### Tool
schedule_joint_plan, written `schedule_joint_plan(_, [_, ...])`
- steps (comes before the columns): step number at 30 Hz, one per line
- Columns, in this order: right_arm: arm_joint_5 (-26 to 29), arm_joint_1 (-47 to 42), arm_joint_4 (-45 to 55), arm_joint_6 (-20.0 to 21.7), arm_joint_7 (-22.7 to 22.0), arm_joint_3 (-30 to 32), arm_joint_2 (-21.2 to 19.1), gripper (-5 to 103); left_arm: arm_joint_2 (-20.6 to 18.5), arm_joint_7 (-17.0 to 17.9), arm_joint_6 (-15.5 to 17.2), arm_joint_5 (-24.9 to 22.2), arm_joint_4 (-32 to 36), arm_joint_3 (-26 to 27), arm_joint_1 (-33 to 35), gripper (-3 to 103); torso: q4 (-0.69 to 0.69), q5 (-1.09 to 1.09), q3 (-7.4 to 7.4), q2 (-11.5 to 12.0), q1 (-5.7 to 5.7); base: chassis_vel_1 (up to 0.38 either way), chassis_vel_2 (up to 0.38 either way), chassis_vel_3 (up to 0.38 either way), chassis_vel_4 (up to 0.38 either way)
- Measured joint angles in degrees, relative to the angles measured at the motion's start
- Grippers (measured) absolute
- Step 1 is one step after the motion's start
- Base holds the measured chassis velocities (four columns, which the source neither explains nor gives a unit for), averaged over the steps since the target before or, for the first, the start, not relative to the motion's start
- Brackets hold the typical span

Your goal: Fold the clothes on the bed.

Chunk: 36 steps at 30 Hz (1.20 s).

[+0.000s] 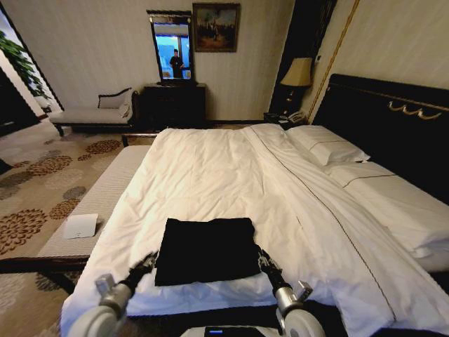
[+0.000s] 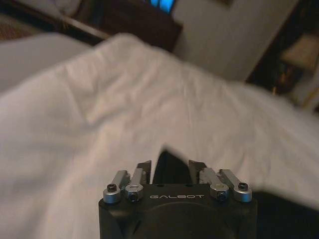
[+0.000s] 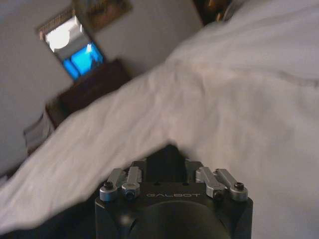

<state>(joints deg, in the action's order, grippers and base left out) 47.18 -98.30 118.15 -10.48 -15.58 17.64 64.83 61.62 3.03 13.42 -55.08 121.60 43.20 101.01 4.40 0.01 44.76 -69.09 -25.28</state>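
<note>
**Both grippers at the side edges of the shirt**

We would lift both sides together and evenly, keeping the white duvet out of the pinch. The soft black T-shirt (image 1: 208, 250) lies as a flat rectangle near the foot of the large white bed (image 1: 210, 175). Our left gripper (image 1: 145, 265) and right gripper (image 1: 266, 263) meet its side edges; neither is closed on cloth.

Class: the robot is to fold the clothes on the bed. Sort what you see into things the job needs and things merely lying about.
Needed: black T-shirt, partly folded; bed; left gripper and right gripper at the shirt's side edges.

Lying about: white card on the bench; pillows; lamp; chaise lounge.
</note>
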Motion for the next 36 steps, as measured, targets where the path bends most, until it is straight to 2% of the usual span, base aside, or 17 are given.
schedule_joint_plan(1, [-0.55, -0.31, 1.31, -0.23, -0.02, 1.95, 1.80, 51, 0.01, 0.67, 0.16, -2.10, -1.33, 0.59, -3.51, 52, 0.00, -0.01, 0.00, 0.00, 0.00, 0.000, 0.000, 0.000, 0.000])
schedule_joint_plan(2, [-0.56, -0.36, 2.01, -0.26, -0.05, 3.34, 3.29, 51, 0.16, 1.45, 0.45, -2.60, -3.08, 0.02, -6.80, 57, 0.01, -0.01, 0.00, 0.00, 0.00, 0.000, 0.000, 0.000, 0.000])
schedule_joint_plan(3, [-0.52, -0.27, 2.36, -0.26, -0.14, 4.51, 4.55, 57, 0.36, 2.23, 0.71, -2.55, -4.93, -1.17, -9.68, 64, 0.01, -0.01, 0.00, 0.00, 0.00, 0.000, 0.000, 0.000, 0.000])
schedule_joint_plan(4, [-0.53, -0.16, 2.41, -0.26, -0.18, 5.33, 5.57, 63, 0.62, 3.19, 1.07, -2.24, -6.98, -2.69, -12.51, 64, 0.01, -0.03, 0.00, 0.01, -0.01, 0.000, 0.000, 0.000, 0.000])
schedule_joint_plan(5, [-0.53, -0.16, 2.41, -0.26, -0.18, 5.33, 5.57, 63, 0.62, 3.19, 1.07, -2.24, -6.98, -2.69, -12.51, 64, 0.01, -0.03, 0.00, 0.01, -0.01, 0.000, 0.000, 0.000, 0.000])
schedule_joint_plan(6, [-0.58, -0.07, 2.39, -0.26, -0.20, 5.78, 6.21, 63, 0.82, 3.67, 1.35, -2.05, -8.25, -3.61, -14.18, 69, 0.02, -0.04, 0.00, 0.01, -0.01, 0.000, 0.000, 0.000, 0.000])
schedule_joint_plan(7, [-0.65, 0.69, 1.80, -0.17, -0.26, 6.19, 7.28, 74, 1.34, 4.63, 1.98, -1.47, -10.96, -5.39, -17.53, 74, 0.05, -0.04, 0.01, 0.01, -0.01, 0.000, 0.000, 0.000, 0.000])
schedule_joint_plan(9, [-0.72, 3.39, 0.06, 0.24, -0.42, 5.05, 7.69, 79, 2.65, 5.29, 2.59, -0.05, -15.19, -6.71, -21.30, 85, 0.02, -0.01, 0.01, 0.01, -0.01, 0.000, 0.000, 0.000, 0.000])
schedule_joint_plan(11, [-0.85, 3.73, -0.21, 0.27, -0.41, 4.87, 7.74, 85, 2.85, 5.46, 2.66, 0.24, -16.10, -6.95, -22.06, 85, -0.02, -0.01, 0.01, 0.01, -0.01, 0.000, 0.000, 0.000, 0.000])
schedule_joint_plan(12, [-1.66, 4.30, -1.14, 0.28, -0.36, 4.60, 8.18, 90, 3.34, 5.71, 2.69, 1.10, -19.44, -8.13, -24.91, 90, -0.08, 0.02, 0.01, 0.01, -0.01, 0.000, 0.000, 0.000, 0.000])
schedule_joint_plan(14, [-2.80, 4.12, -2.48, -0.03, -0.20, 4.67, 9.09, 95, 4.14, 5.73, 2.70, 1.77, -25.32, -10.67, -30.08, 98, -0.01, -0.01, 0.01, 0.01, -0.01, 0.000, 0.000, 0.000, 0.000])
schedule_joint_plan(17, [-3.74, 3.56, -3.85, -0.48, 0.07, 5.14, 9.93, 100, 5.29, 5.68, 2.73, 0.77, -30.54, -13.53, -34.99, 100, 0.05, -0.01, 0.01, 0.01, -0.02, 0.000, 0.000, 0.000, 0.000])
schedule_joint_plan(23, [-5.32, 3.89, -6.06, -1.38, 0.41, 6.18, 10.92, 100, 7.82, 5.00, 2.82, -1.94, -35.53, -17.56, -39.57, 100, 0.02, 0.01, 0.01, 0.01, -0.01, 0.000, 0.000, 0.000, 0.000])
schedule_joint_plan(31, [-5.21, 4.78, -6.94, -1.49, 0.33, 6.91, 11.03, 100, 9.20, 4.55, 2.84, 0.83, -38.32, -20.25, -40.50, 103, 0.01, 0.00, 0.00, 0.01, -0.01, 0.000, 0.000, 0.000, 0.000])
schedule_joint_plan(34, [-5.18, 5.00, -7.30, -1.51, 0.29, 6.92, 11.03, 100, 9.25, 4.20, 2.73, 1.27, -38.87, -20.54, -40.50, 100, 0.01, 0.01, 0.00, 0.01, -0.01, 0.000, 0.000, 0.000, 0.000])
schedule_joint_plan(35, [-5.17, 5.13, -7.54, -1.55, 0.25, 6.90, 11.08, 100, 9.43, 4.01, 2.63, 1.51, -39.14, -20.56, -40.50, 92, 0.00, 0.00, 0.00, 0.01, -0.01, 0.000, 0.000, 0.000, 0.000])
schedule_joint_plan(36, [-5.17, 5.20, -7.70, -1.57, 0.23, 6.87, 11.13, 100, 9.59, 3.87, 2.54, 1.60, -39.22, -20.54, -40.49, 92, 0.00, 0.00, 0.00, 0.01, -0.01, 0.000, 0.000, 0.000, 0.000])
